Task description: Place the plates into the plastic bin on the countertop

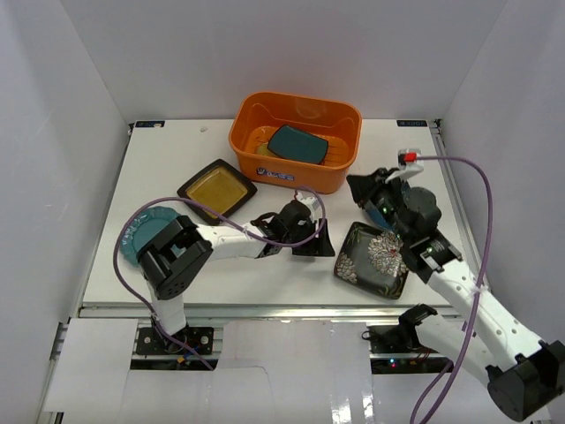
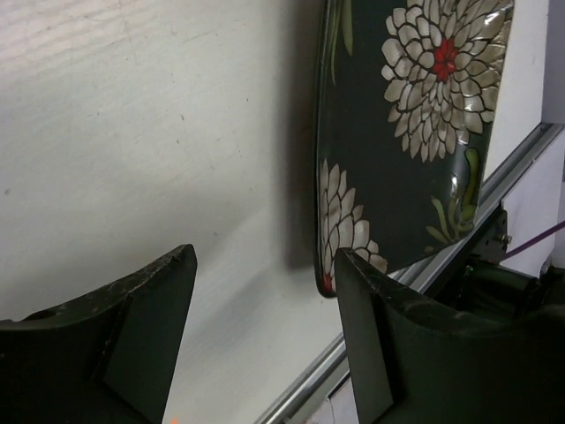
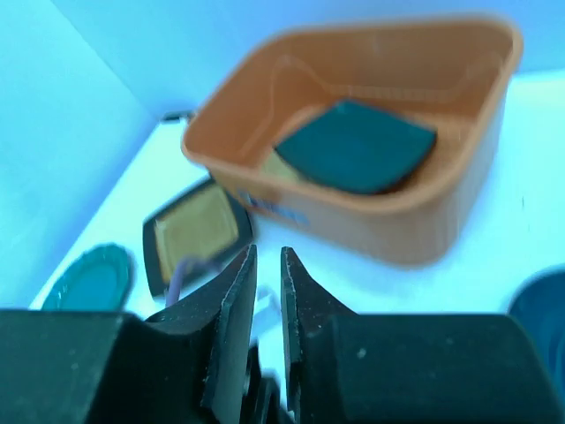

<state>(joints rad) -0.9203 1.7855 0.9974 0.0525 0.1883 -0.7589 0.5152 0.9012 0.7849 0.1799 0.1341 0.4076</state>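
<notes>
No readable text — label (image 1: 274, 174) on orange bin (image 1: 320, 177) front too blurred to read.

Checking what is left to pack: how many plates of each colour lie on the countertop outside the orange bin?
teal scalloped plate: 1
black-rimmed amber plate: 1
black floral plate: 1
dark blue plate, only partly in view: 1
Total: 4

Bright even light; plastic bin (image 3: 397, 234) blurs in blue-tinted right wrist view.
</notes>
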